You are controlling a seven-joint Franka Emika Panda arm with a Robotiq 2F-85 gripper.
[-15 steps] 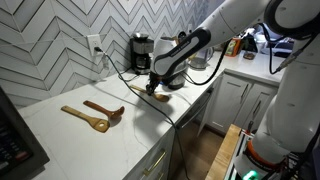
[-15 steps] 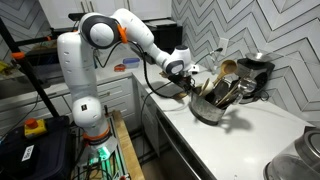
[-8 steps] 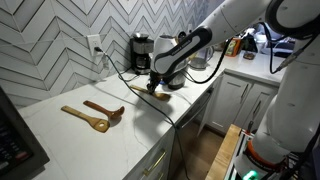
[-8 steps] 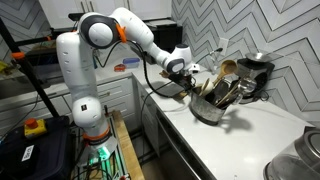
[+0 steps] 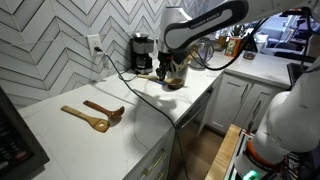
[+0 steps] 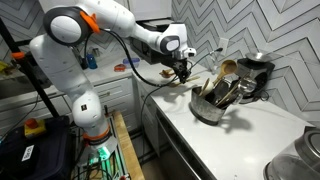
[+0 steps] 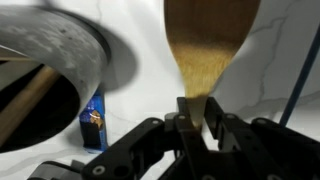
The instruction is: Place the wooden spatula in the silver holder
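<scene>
As an exterior view has it, surface: white counter (image 5: 60, 135) under a grey herringbone-tiled wall (image 5: 50, 30), white cabinets (image 5: 235, 100) below.
Loose utensils, two: orange-tan spatula (image 5: 85, 119) and reddish-brown utensil (image 5: 104, 108), side by side mid-counter.
Coffee maker, one: black (image 5: 142, 52), at the back edge.
Outlet, one: on the wall (image 5: 95, 44).
Silver holder, one: (image 5: 176, 81), far end of the counter, near the front edge, with the gripper (image 5: 170, 70) just beside it.

In an exterior view, silver holder: (image 6: 208, 108), crowded with utensils, number cannot be told.
Gripper: (image 6: 185, 72), raised above the counter's corner, beside the holder.
Kettle, one: rounded steel (image 6: 295, 160), at the near end.

Wrist view, gripper: (image 7: 192, 108), jaws pinching the thin handle.
Wooden spatula, one: (image 7: 210, 40), held over bare counter, outside the holder's rim (image 7: 70, 55).
Blue box, one: (image 7: 93, 118), just beside the holder.
</scene>
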